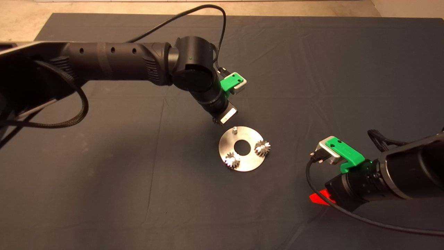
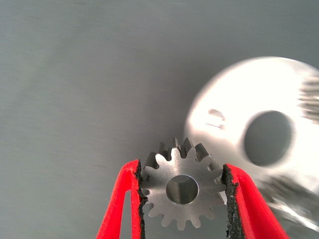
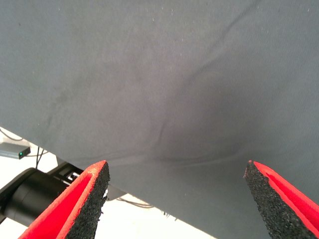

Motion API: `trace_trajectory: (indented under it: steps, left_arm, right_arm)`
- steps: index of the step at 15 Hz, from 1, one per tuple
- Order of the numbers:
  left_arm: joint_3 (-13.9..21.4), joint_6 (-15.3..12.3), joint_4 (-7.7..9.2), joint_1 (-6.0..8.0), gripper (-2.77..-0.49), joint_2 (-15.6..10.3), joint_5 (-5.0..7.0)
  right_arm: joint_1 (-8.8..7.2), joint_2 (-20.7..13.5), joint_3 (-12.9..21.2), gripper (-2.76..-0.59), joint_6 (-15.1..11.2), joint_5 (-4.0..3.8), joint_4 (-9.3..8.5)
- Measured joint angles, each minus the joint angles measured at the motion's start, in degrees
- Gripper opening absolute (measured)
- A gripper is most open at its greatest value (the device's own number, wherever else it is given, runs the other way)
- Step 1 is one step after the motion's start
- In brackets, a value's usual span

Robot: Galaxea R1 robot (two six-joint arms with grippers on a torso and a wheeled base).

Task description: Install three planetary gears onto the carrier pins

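My left gripper (image 2: 180, 167) is shut on one planetary gear (image 2: 183, 189), its flat face and centre bore toward the wrist camera. In the head view this gripper (image 1: 219, 119) hovers just beyond the far-left rim of the silver carrier disc (image 1: 247, 165). One bare carrier pin (image 1: 234, 130) stands at the disc's far edge, close below the gripper. The other two pins each carry a gear, one at the near left (image 1: 232, 160) and one at the right (image 1: 262, 148). The left wrist view shows the disc (image 2: 234, 89) blurred, with the bare pin (image 2: 217, 118).
My right gripper (image 3: 175, 170) waits open over the dark mat (image 1: 104, 173) at the lower right, one red finger (image 1: 321, 199) showing in the head view. Its cable (image 1: 347, 213) trails across the mat's near right corner. The right wrist view shows the mat's edge and the floor.
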State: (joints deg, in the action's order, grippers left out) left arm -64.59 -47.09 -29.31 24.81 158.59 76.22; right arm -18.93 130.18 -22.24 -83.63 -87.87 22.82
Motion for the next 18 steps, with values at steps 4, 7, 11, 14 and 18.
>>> trace_trajectory:
  steps: [4, 7, 11, 14, 18]
  left_arm:
    - [0.83, -0.54, 0.43, 0.0, -2.56, 2.69, 0.0]
    - [0.83, -2.11, 0.25, 0.0, -2.56, 5.26, 1.56]
    - [0.94, -2.22, -2.47, 0.0, -2.56, 6.85, 3.55]
    - [1.23, -2.18, -3.02, -0.01, -2.56, 6.49, 5.22]
    - [1.77, -2.16, -3.15, -0.01, -2.56, 6.5, 5.73]
  right_arm:
    - [-0.02, 0.13, 0.0, -1.34, -0.01, -0.01, 0.0]
    - [-0.13, 0.24, 0.0, -1.34, 0.0, 0.04, 0.0]
    - [-0.13, 0.29, 0.0, -1.34, 0.0, 0.02, -0.04]
    - [-0.16, 0.28, 0.0, -1.34, 0.0, 0.0, -0.04]
    - [-0.16, 0.28, 0.0, -1.34, -0.02, 0.0, -0.06]
